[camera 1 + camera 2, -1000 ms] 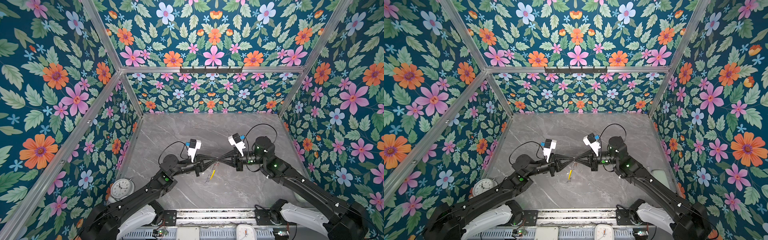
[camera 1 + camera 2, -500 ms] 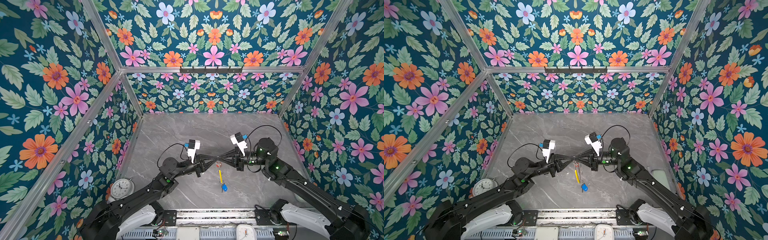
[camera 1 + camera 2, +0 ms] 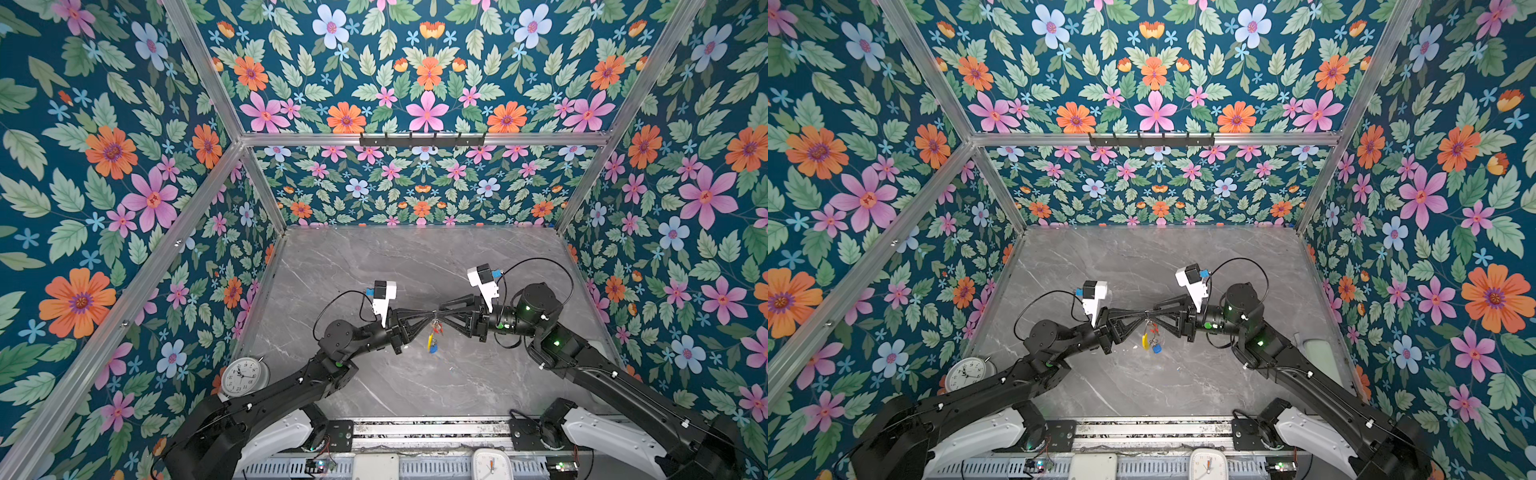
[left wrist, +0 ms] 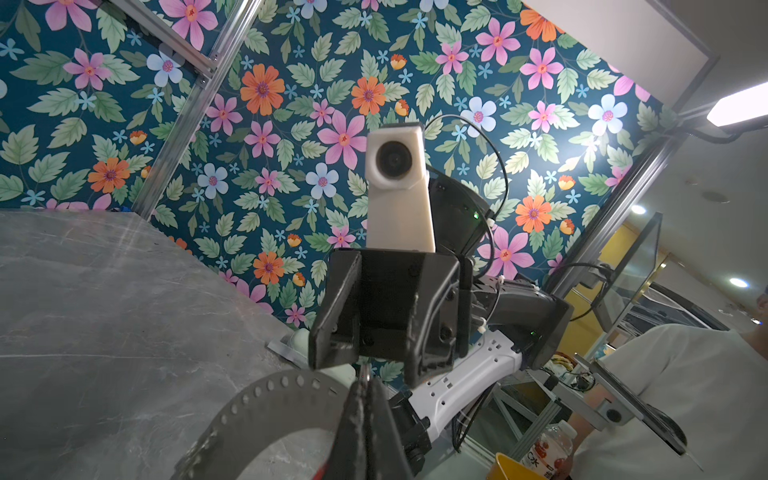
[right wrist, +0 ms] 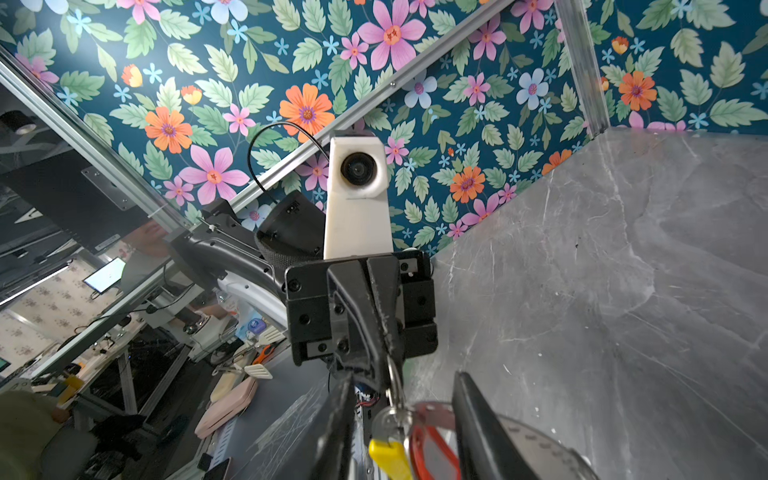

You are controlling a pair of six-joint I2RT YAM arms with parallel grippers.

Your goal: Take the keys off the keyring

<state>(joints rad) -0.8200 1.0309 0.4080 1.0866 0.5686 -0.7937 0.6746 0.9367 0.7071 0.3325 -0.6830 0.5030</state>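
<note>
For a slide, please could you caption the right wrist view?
Left gripper holds the keyring; red tag hangs within the open right gripper.

- The black right gripper [image 5: 402, 374] has parted its jaws around the silver wire keyring [image 5: 390, 453] with its yellow plastic sleeve.
- The blue-tagged silver key [image 3: 433, 350] has swung higher.

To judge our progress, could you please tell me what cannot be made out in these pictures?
- Both top views: the keys are too small to tell metal blades from tags, or whether either is off the keyring.
- Right wrist view: the picture's edge cuts off the red tag and yellow sleeve.
- Left wrist view: the shut left gripper hides what it pinches.
</note>
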